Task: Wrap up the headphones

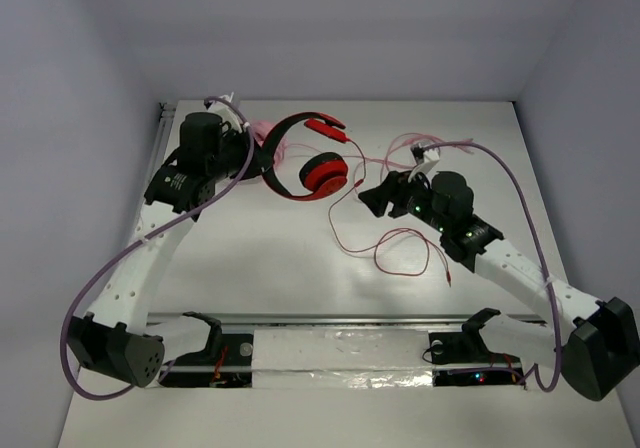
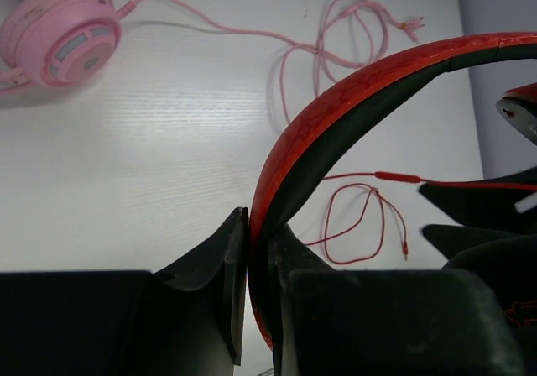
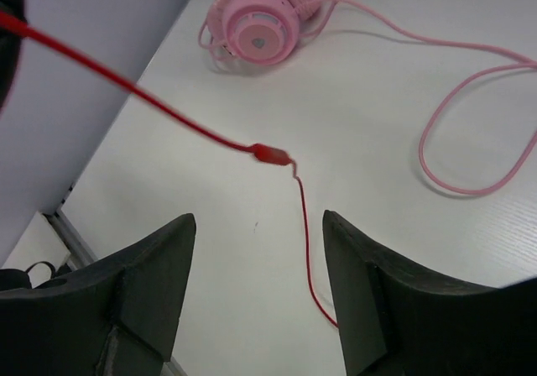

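The left gripper [image 2: 248,292] clamps the headband of the headphones [image 1: 300,158], holding them raised above the table [image 1: 250,268] at its far side. The red cable [image 1: 400,253] runs from the ear cups toward the right gripper [image 3: 256,263], then loops loosely on the table nearer the arm bases. The right gripper stands wide and empty, the cable passing just beyond its fingertips; it is the nearer arm to the cable. The headphones are red and black; the cable is thin, slack and unwound.

Headphones [image 1: 305,163] left of their cable [image 1: 400,253].
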Robot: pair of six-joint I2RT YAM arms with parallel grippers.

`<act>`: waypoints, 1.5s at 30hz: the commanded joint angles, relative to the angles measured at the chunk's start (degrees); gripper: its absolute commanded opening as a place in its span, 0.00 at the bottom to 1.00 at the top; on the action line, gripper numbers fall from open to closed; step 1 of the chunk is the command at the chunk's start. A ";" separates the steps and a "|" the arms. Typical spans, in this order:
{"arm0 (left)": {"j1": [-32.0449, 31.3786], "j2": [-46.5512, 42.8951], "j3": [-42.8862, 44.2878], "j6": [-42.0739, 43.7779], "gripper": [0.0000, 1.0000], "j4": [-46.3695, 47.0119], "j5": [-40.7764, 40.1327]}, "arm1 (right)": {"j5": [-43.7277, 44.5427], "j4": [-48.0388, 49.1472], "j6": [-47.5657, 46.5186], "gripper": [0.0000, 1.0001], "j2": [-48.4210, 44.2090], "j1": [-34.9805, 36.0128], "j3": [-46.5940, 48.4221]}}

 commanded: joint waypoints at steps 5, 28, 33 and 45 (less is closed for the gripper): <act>1.37 -0.12 9.34 -3.06 0.00 4.76 8.24 | -2.23 13.19 -0.58 0.66 4.65 0.47 1.09; 3.48 1.91 16.11 -13.79 0.00 12.06 18.37 | -14.52 42.03 3.11 0.57 22.76 0.47 -2.61; 4.00 1.99 14.97 -14.32 0.00 12.77 13.46 | -18.12 43.18 6.62 0.11 23.02 0.47 -3.49; 6.82 -2.48 -12.26 -31.36 0.00 35.17 6.51 | -9.71 13.42 6.02 0.00 21.88 3.54 1.60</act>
